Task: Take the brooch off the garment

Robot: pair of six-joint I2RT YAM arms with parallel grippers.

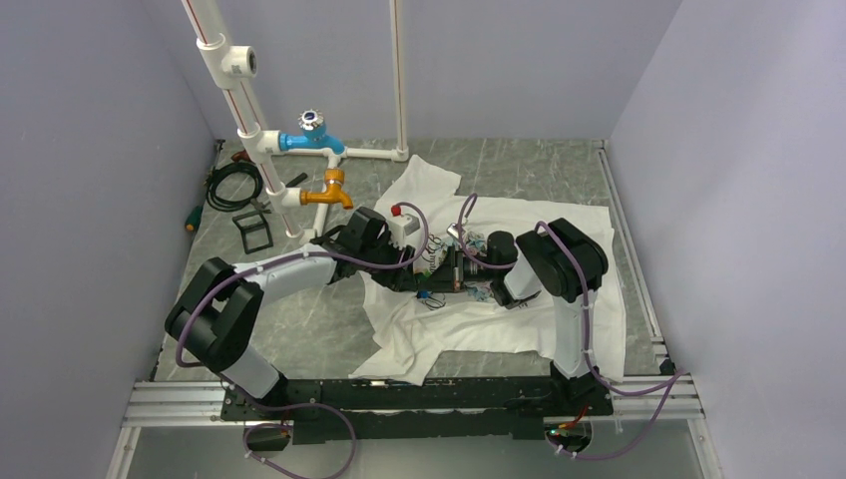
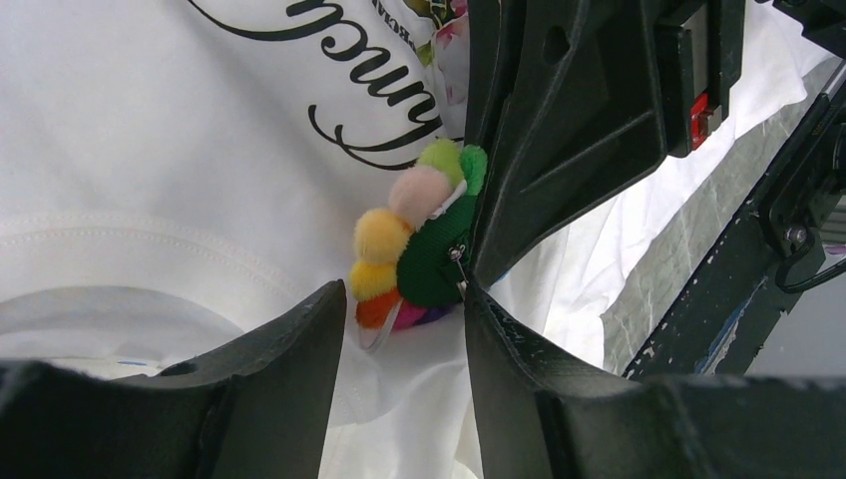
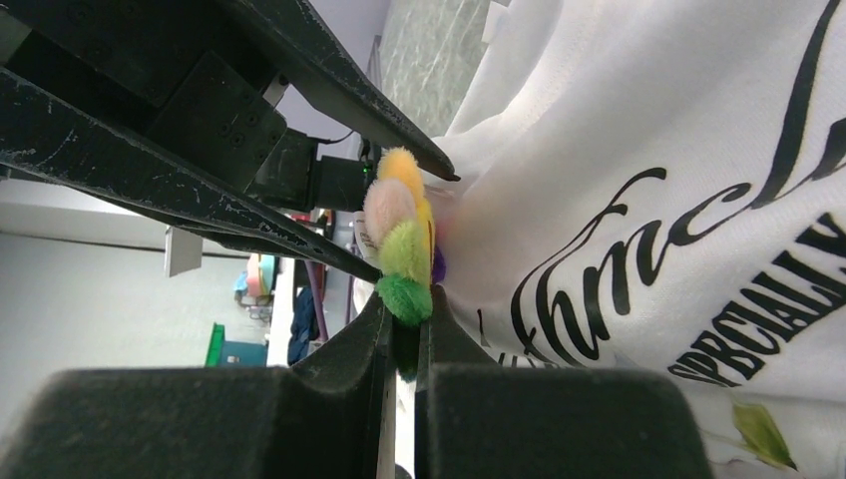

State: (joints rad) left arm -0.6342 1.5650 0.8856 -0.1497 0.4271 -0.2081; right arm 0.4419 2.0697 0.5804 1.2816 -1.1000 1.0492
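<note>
The brooch is a small fuzzy thing made of yellow, pink, green and orange puffs. It sits on the white T-shirt, just beside the black curly letters. The T-shirt lies spread out on the grey table. The right gripper has its two fingers squeezed tight on the green edge of the brooch, so it can pull it away. The left gripper is about half open, with one finger on each side of the brooch. Its tips look pushed against the cloth. That is most likely to close on the brooch between its fingers. The brooch does not look free yet. I think the pull should be slow, or the cloth may bunch up or tear.
</note>
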